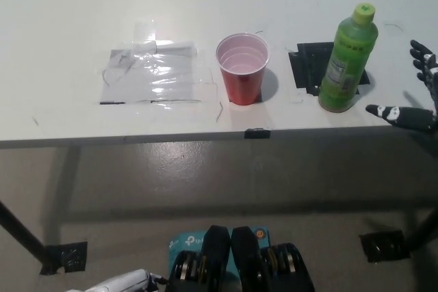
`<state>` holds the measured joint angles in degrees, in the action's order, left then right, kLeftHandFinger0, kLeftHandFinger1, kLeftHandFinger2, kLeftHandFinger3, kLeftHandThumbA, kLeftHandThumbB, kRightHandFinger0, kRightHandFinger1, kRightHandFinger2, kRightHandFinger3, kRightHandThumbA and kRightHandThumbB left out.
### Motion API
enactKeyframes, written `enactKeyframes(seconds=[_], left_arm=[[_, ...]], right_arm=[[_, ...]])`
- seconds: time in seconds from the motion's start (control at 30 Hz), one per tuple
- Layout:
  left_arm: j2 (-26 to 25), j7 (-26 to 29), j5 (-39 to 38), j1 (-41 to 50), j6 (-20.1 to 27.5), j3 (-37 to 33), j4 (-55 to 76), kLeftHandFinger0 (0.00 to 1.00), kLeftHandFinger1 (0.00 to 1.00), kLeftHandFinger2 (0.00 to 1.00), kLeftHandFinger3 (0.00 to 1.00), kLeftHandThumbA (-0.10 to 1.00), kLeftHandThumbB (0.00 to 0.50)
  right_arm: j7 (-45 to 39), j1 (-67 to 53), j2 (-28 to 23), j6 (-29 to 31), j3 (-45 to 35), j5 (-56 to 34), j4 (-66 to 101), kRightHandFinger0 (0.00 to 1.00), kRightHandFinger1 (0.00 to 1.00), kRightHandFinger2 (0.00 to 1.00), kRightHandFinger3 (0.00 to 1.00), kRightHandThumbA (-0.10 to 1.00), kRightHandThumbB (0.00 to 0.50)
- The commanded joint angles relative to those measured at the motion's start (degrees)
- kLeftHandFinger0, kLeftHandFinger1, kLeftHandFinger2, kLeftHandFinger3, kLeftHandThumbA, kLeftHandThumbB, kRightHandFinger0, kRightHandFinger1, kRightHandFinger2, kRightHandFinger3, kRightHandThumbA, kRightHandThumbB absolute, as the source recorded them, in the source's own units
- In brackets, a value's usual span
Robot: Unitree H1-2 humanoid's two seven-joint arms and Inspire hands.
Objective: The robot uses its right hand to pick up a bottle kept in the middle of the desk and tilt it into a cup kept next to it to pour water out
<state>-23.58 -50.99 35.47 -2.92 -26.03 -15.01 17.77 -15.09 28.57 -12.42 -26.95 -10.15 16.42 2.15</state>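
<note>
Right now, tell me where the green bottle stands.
In the head view the green bottle stands upright on the right part of the white table, on a black tape patch, right of the red cup, with the open right hand beyond it.

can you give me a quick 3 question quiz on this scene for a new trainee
1. True or false: the black right hand is already closed around the green bottle.
2. Multiple choice: where does the red cup stand relative to the bottle? A) on the picture-left side of it B) on the picture-right side of it C) on top of it
3. Fill in: the bottle stands partly on a patch of ____ tape on the white desk.

Key:
1. False. The hand is open, apart from the bottle, at the picture's right edge.
2. A
3. black
</note>
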Motion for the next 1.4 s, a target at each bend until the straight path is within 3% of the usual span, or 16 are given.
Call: enactKeyframes(seconds=[0.0,0.3,0.33,0.57,0.93,1.03,1.2,1.23,1.27,1.3,1.33,1.37], left_arm=[[0.6,-2.3,1.5,0.0,-0.9,1.2,2.0,1.00,1.00,1.00,1.00,0.29,0.202],[0.8,-3.2,1.6,0.9,-0.9,1.5,2.3,1.00,1.00,1.00,1.00,0.36,0.219],[0.7,-3.4,1.2,0.8,-0.9,1.5,2.2,1.00,1.00,1.00,1.00,0.46,0.241],[1.2,-4.0,0.2,0.9,-0.9,2.1,2.2,1.00,1.00,1.00,1.00,0.59,0.234],[0.0,-4.2,-0.2,0.5,-0.9,-0.3,2.7,1.00,1.00,1.00,1.00,0.93,0.330],[0.2,-5.0,0.4,-0.2,-0.9,-0.7,2.3,1.00,1.00,1.00,1.00,0.97,0.359],[-0.4,-5.7,0.3,-1.3,-0.9,-1.8,2.4,1.00,1.00,1.00,1.00,1.00,0.357],[-0.3,-5.7,-0.1,-1.5,-0.9,-2.1,2.4,1.00,1.00,1.00,1.00,1.00,0.369],[-0.3,-5.7,0.0,-1.4,-0.9,-2.0,2.4,1.00,1.00,1.00,1.00,1.00,0.373],[-0.3,-5.9,-0.2,-1.6,-0.9,-2.2,2.2,1.00,1.00,1.00,1.00,1.00,0.375],[-0.3,-5.9,-0.2,-1.6,-0.9,-2.3,2.1,1.00,1.00,1.00,1.00,1.00,0.376],[-0.2,-6.3,-0.4,-1.7,-0.9,-2.1,2.0,1.00,1.00,1.00,1.00,1.00,0.381]], right_arm=[[-2.6,5.6,1.3,0.0,-1.8,4.3,-4.2,1.00,1.00,1.00,1.00,0.95,0.500],[-3.1,10.9,5.2,0.0,-3.5,8.5,-10.6,1.00,1.00,1.00,1.00,0.91,0.500],[-2.6,12.8,5.9,0.0,-3.6,8.2,-12.2,1.00,1.00,1.00,1.00,0.91,0.500],[-2.6,16.0,7.5,0.0,-2.1,12.7,-14.0,1.00,1.00,1.00,1.00,0.94,0.500],[1.4,19.1,8.9,0.0,-6.5,8.0,-23.6,1.00,1.00,1.00,1.00,0.81,0.500],[3.7,19.8,9.4,0.0,-7.1,6.4,-26.3,1.00,1.00,1.00,1.00,0.78,0.500],[9.7,20.2,10.8,0.3,-6.2,4.0,-29.5,1.00,1.00,1.00,1.00,0.71,0.500],[15.1,20.4,13.9,4.2,-10.8,-0.2,-31.1,1.00,1.00,1.00,1.00,0.43,0.294],[16.4,20.6,14.4,5.2,-11.4,-0.7,-31.7,1.00,1.00,1.00,1.00,0.38,0.257],[19.8,20.4,15.1,6.6,-11.3,0.4,-32.3,1.00,1.00,1.00,1.00,0.41,0.138],[22.3,20.4,15.7,7.5,-11.4,1.0,-32.7,0.87,0.88,0.97,1.00,0.40,0.118],[24.3,20.7,16.4,9.5,-12.2,0.5,-33.6,0.69,0.66,0.76,1.00,0.36,0.075]])
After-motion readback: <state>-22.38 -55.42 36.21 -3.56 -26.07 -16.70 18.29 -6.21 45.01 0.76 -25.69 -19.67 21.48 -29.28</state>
